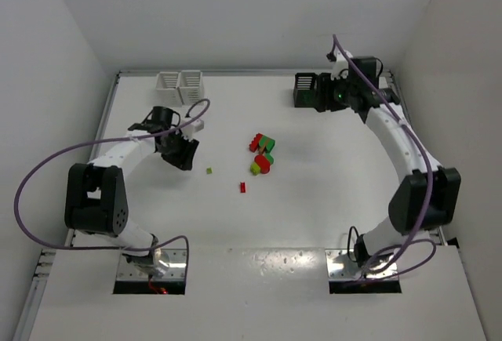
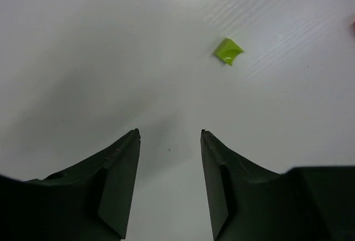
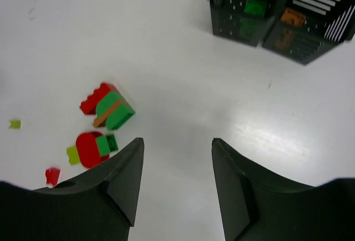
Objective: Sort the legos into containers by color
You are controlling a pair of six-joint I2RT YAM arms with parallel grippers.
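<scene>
The loose legos lie mid-table: a red and green cluster [image 1: 263, 153], a tiny yellow-green brick [image 1: 209, 171] and a tiny red one [image 1: 242, 187]. My left gripper [image 1: 182, 155] hovers just left of the yellow-green brick [image 2: 228, 51]; in its wrist view the gripper [image 2: 170, 134] is open and empty, the brick ahead and to the right. My right gripper [image 3: 177, 141] is open and empty beside the two black containers [image 1: 304, 90]. A red-green chunk [image 3: 108, 107] and a round red piece [image 3: 89, 149] lie to its left. The white containers [image 1: 180, 85] stand at the back left.
One black bin [image 3: 238, 27] holds a green brick [image 3: 255, 6]; the other black bin [image 3: 294, 44] holds an orange piece [image 3: 292, 16]. Walls close in the table on the left, back and right. Purple cables loop off both arms.
</scene>
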